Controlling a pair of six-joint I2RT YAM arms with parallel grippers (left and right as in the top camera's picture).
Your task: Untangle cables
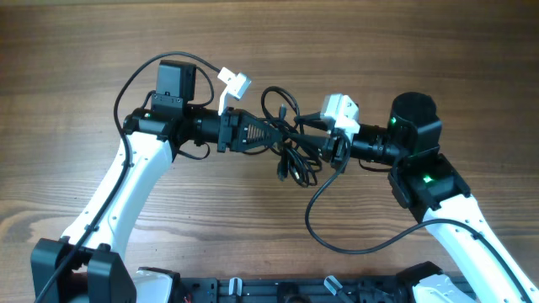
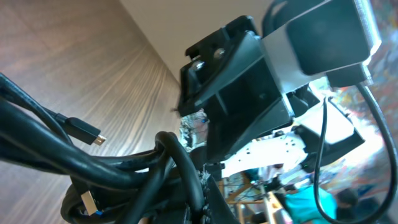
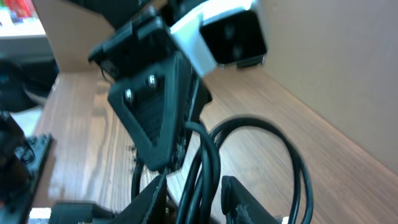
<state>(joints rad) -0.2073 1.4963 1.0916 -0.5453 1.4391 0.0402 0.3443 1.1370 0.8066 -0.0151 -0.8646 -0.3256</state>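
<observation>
The cables hang as a black bunch of loops above the wooden table, between the two grippers. My left gripper reaches in from the left and is shut on the cables. In the left wrist view the cords fill the lower left, with a small plug end sticking out; the left gripper pinches them at the bottom edge. My right gripper comes from the right. In the right wrist view its fingers stand either side of several upright cords with gaps showing, so it is open around them.
A thick arm wire loops over the table below the right gripper. White wrist cameras stand above each gripper. A black rail runs along the front edge. A wall rises behind the table.
</observation>
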